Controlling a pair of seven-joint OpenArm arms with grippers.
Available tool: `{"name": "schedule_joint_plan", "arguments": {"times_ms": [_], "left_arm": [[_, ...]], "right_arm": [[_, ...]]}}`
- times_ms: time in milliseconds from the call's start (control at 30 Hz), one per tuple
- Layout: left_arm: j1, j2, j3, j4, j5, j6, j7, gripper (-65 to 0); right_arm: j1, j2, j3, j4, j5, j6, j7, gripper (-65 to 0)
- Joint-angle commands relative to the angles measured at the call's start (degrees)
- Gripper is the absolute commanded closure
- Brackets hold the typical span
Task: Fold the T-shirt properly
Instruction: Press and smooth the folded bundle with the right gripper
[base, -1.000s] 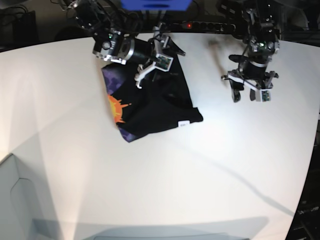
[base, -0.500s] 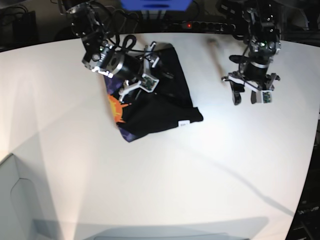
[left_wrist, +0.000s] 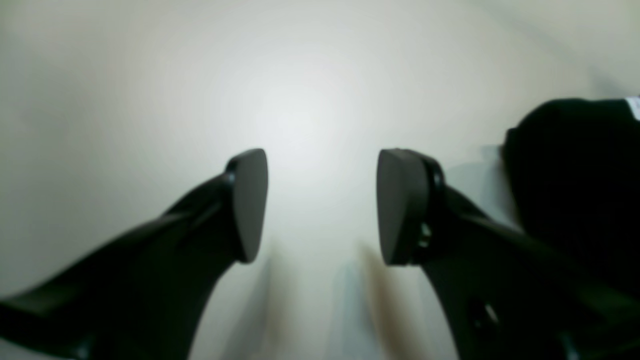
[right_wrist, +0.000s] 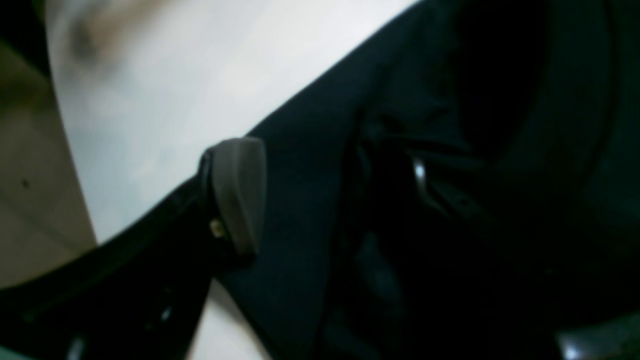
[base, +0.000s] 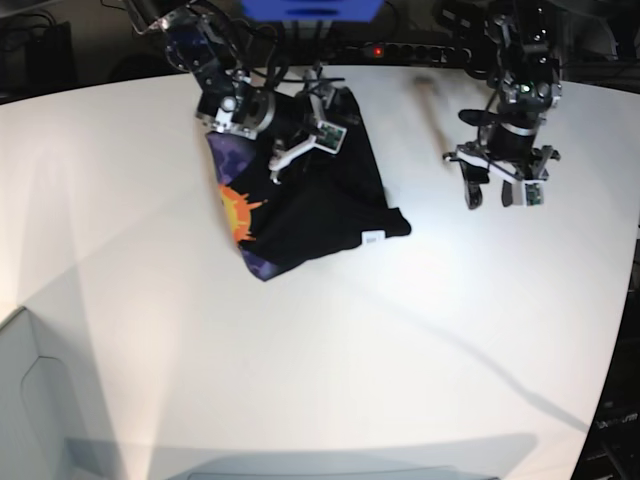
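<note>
Left gripper (left_wrist: 320, 205): jaws parted, nothing between them, only bare white table (left_wrist: 150, 75) under the gap. In the base view this gripper (base: 498, 193) hangs over the table at upper right of the frame, pointing down.

Right gripper (right_wrist: 320, 200): jaws spread wide. One grey pad (right_wrist: 237, 195) is clear at centre left of the wrist view, sitting at the cloth's edge; the other finger is lost against dark fabric at centre right. Cloth fills the gap, but whether the pads pinch it I cannot tell. In the base view the right gripper (base: 305, 140) is at upper centre-left, over the shirt's top part.

No containers in view.

Around: power strip with a red light (base: 400, 48) along the top edge, dark cables beside it. Nothing blocks either gripper.

T-shirt (base: 320, 205): black, bunched into a rough folded heap on the table at upper centre-left of the base view, orange-and-purple print (base: 238, 215) on its left side, small white tag (base: 372, 238) near its lower right corner. It lies directly under the right gripper and well apart from the left gripper; in the left wrist view only a black corner (left_wrist: 575, 170) shows at the right edge.
</note>
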Motion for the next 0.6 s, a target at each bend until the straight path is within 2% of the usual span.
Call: {"name": "schedule_joint_plan", "arguments": {"times_ms": [0,233,433,567], "left_arm": [[-0.1,-0.4,-0.3,1.1,-0.2,-0.1,-1.2,-34.2],[0.7,-0.4,-0.3,3.5,-0.2,-0.3,-1.2,-34.2],[4.8,-0.4,-0.3,8.3,-0.2,-0.4,-1.2,-34.1],[9.0,-0.2,0.1,8.3,-0.3,-0.4,-1.2,-34.0]], "right_arm": [[-0.4,-0.1,-1.2,1.3,-0.2,0.0,0.1,-36.3],[-0.5,2.9,-4.3,11.7,-0.6,0.0,0.1,-36.3],[-0.6,2.3,1.4,16.0,-0.7,0.0,0.0,-36.3],[-0.3,0.7,7.8,15.4,-0.7,0.0,0.0,-36.3]]}}
